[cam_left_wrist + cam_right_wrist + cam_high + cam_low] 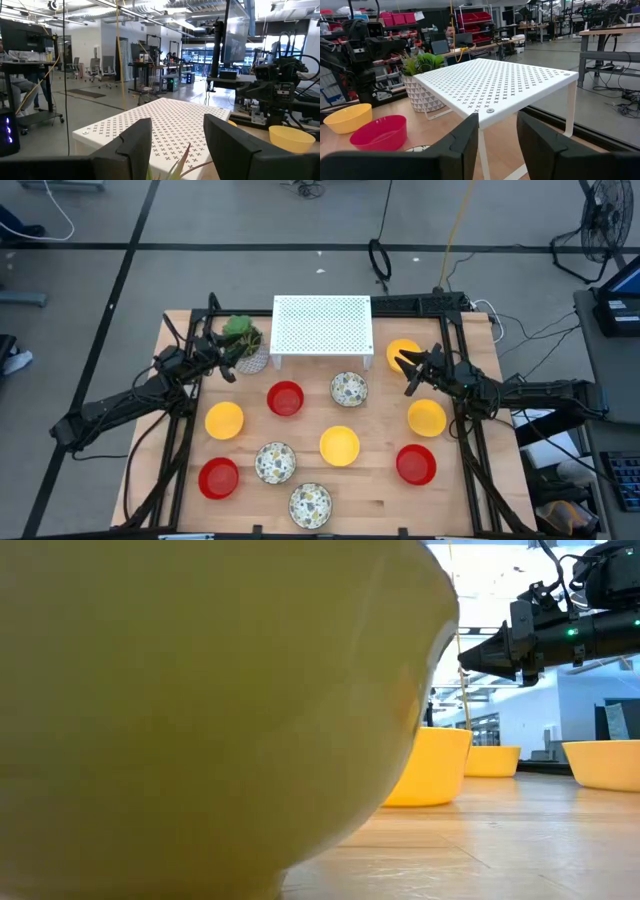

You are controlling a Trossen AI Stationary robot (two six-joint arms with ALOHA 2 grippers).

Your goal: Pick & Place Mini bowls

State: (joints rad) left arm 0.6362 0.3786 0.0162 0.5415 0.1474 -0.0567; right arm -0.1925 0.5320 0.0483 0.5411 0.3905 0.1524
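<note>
Ten mini bowls sit on their bases on the wooden table in the high view. Yellow ones (403, 353) (224, 420) (427, 417) (339, 445), red ones (285, 398) (218, 477) (416, 463) and speckled ones (348, 388) (275, 462) (310, 505) are spread in front of the white rack (322, 328). My left gripper (227, 368) (177, 145) is open and hovers beside the plant pot. My right gripper (407, 372) (497, 145) is open too. It hovers at the near side of the far right yellow bowl and faces the rack.
The white perforated rack (495, 85) stands on thin legs at the far middle, with the potted plant (243, 340) (422, 75) to its left. In the low view one bowl's pale wall (200, 710) fills most of the picture. Dark arm frames run along both table sides.
</note>
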